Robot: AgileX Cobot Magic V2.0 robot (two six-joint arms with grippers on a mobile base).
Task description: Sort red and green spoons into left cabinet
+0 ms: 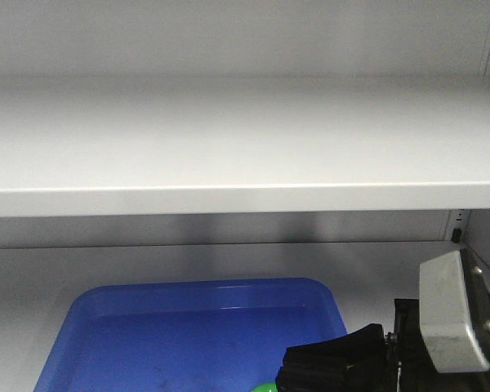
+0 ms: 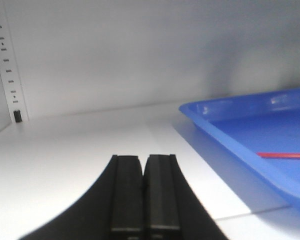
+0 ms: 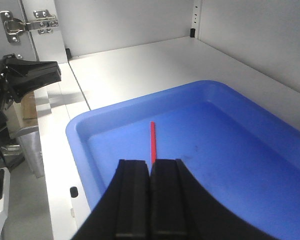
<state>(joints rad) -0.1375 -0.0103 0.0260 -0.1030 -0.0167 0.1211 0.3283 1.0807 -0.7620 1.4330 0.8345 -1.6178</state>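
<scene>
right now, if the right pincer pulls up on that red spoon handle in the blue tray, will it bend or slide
The red spoon looks thin and plastic, so probably light and slightly flexible. The blue tray floor looks smooth, so it may skid if nudged. The right pincer looks shut over its near end, though contact is hidden.

the left gripper [image 2: 142, 192] has two matte black fingers [image 2: 126, 192] with flat ribbed inner faces and outer edges that flare outward in a curve. the right gripper [image 3: 150, 197] looks the same: black, smooth, curved outward. beside the blue tray [image 1: 106, 327], the front view shows a black arm body [image 1: 335, 359] carrying a pale grey block [image 1: 449, 314] with a metal edge.
</scene>
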